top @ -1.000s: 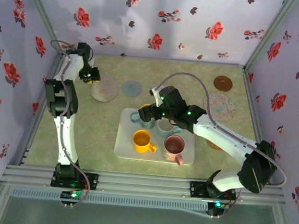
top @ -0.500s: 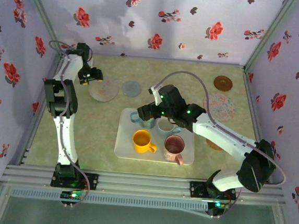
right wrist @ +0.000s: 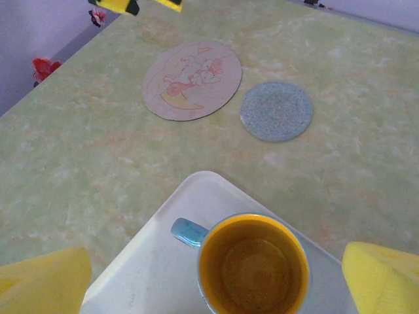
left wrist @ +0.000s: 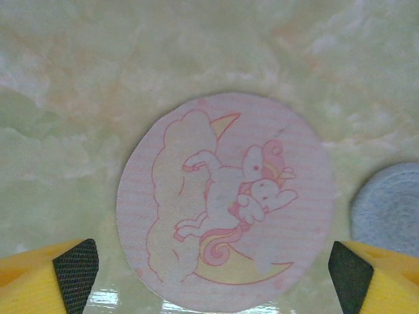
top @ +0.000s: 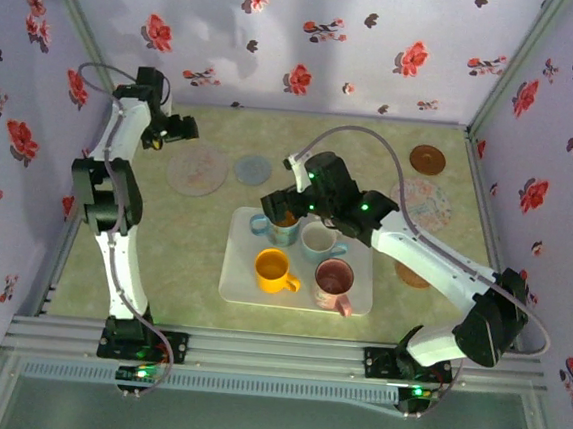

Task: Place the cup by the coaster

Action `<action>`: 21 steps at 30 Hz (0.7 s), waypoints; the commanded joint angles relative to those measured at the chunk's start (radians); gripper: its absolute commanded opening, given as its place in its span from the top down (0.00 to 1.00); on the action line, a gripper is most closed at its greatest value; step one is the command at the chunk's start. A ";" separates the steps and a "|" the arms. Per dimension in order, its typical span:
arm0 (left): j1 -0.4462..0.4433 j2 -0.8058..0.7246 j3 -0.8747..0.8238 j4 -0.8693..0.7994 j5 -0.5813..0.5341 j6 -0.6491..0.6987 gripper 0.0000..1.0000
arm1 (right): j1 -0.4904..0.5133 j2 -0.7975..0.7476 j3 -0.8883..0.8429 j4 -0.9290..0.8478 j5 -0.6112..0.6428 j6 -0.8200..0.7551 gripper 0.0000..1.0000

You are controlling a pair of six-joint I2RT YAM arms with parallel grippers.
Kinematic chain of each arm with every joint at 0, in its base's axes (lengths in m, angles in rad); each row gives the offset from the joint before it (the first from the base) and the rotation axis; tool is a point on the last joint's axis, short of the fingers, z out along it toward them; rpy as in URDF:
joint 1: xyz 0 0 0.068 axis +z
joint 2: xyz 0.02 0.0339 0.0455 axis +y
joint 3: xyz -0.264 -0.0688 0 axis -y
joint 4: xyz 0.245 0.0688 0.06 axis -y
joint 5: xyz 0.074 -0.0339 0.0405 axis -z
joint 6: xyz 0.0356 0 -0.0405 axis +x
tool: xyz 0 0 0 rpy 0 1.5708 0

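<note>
The left pincer [left wrist: 213,271] was seen released, its jaws spread wide above the pink unicorn coaster [left wrist: 226,199], with nothing held between them. The right pincer [top: 279,212] was likewise released, its yellow fingers [right wrist: 46,281] set apart on either side of the blue cup [right wrist: 254,268], which was not touched. The cup was found upright at the 11 o'clock corner of the white tray [right wrist: 144,261] on the desk [top: 183,246], the unicorn coaster lying at 10 o'clock from it.
</note>
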State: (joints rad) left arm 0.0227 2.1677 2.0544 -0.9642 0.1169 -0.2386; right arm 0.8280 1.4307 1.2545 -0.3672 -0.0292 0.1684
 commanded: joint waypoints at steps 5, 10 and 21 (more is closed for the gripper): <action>-0.008 -0.237 -0.134 0.155 0.129 0.070 0.03 | -0.049 -0.068 0.085 -0.050 -0.028 0.038 0.01; -0.034 -0.371 -0.237 0.239 0.180 0.129 0.01 | -0.109 -0.105 0.142 -0.127 -0.011 0.042 0.01; -0.114 -0.716 -0.615 0.619 0.377 0.251 0.01 | -0.247 -0.138 0.240 -0.349 0.139 0.035 0.01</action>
State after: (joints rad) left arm -0.0845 1.5215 1.5169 -0.5369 0.3813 -0.0406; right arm 0.6125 1.3037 1.4673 -0.6205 0.0475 0.1936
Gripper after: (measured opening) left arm 0.993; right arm 0.995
